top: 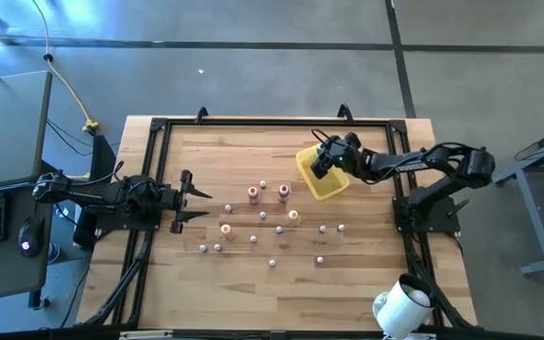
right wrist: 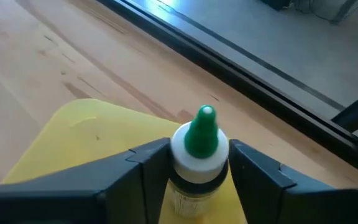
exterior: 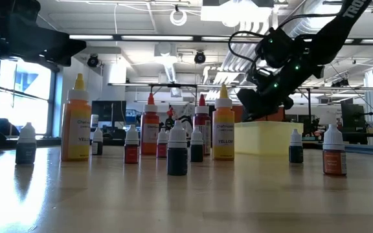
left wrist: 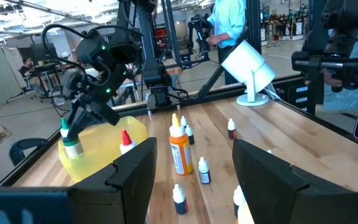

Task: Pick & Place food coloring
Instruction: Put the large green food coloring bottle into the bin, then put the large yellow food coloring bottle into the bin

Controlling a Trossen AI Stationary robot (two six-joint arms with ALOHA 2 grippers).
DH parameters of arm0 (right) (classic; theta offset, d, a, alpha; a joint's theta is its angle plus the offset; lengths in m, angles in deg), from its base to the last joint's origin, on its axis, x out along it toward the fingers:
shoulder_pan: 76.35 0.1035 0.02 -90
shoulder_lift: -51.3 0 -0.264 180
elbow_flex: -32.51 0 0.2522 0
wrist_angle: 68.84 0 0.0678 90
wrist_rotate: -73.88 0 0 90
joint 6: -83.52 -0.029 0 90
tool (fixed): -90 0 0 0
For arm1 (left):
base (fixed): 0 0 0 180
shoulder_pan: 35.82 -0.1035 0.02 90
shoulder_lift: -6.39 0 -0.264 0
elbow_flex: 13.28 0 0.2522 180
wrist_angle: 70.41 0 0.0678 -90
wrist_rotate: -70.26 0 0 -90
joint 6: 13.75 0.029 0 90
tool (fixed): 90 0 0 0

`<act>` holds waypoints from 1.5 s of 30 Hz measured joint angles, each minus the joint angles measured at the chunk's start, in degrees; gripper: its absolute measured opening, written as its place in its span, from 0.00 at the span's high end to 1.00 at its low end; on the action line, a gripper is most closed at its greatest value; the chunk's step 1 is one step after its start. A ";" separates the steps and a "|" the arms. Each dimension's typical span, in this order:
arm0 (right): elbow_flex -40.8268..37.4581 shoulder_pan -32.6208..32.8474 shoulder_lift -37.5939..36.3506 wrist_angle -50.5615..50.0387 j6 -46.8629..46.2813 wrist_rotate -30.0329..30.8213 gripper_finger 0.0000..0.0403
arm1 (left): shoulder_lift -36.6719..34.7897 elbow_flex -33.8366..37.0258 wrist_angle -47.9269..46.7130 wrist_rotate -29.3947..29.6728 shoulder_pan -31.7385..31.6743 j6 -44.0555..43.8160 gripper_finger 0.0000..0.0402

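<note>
Right gripper (right wrist: 194, 168): its two dark fingers are opening around the neck of a little green-capped bottle (right wrist: 202, 134), and it hangs just over the yellow tray (top: 321, 179).
Left gripper (top: 199, 200): it waits over the table with its fingers half open and nothing between them.
Where the bottles are: one is in the right gripper; the other bottles (top: 281, 229) stand on the wooden table (top: 376, 274), off to the side of that gripper, between the two arms.
What could go wrong: the bottle could fall crooked and bounce out if the fingers let go too high up. I think the tray might slide too, because it looks light.
Another worry: the bottle is only about as wide as the fingers, so it could slip or twist in them.
Bottle shape: a round pale body with a white collar and a pointy green tip.
Bottle feel: smooth plastic, probably slippery.
Tray: yellow plastic, a box shape with low walls, a bit see-through in the low view.
Table: flat wood boards with a black frame around them.
Bigger bottles: a few tall orange and yellow ones (exterior: 77, 120) stand among the tiny ones.
</note>
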 joint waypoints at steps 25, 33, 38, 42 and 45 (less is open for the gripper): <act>-0.11 21.02 -12.90 5.49 5.70 -17.65 0.56 | -0.01 0.00 0.04 0.00 0.00 -0.02 0.48; -0.11 29.78 -5.52 10.74 2.06 -16.59 0.56 | -0.01 0.00 0.35 0.00 -0.02 -0.02 0.48; -0.11 30.69 0.57 14.70 2.08 -16.39 0.56 | -0.01 0.00 0.44 0.00 0.00 -0.04 0.48; -0.11 30.56 2.76 16.62 1.98 -16.74 0.56 | 0.00 0.00 0.48 0.00 -0.02 -0.04 0.48; -0.11 30.55 3.67 16.11 1.93 -15.65 0.56 | -0.01 0.00 0.50 0.00 0.00 -0.03 0.48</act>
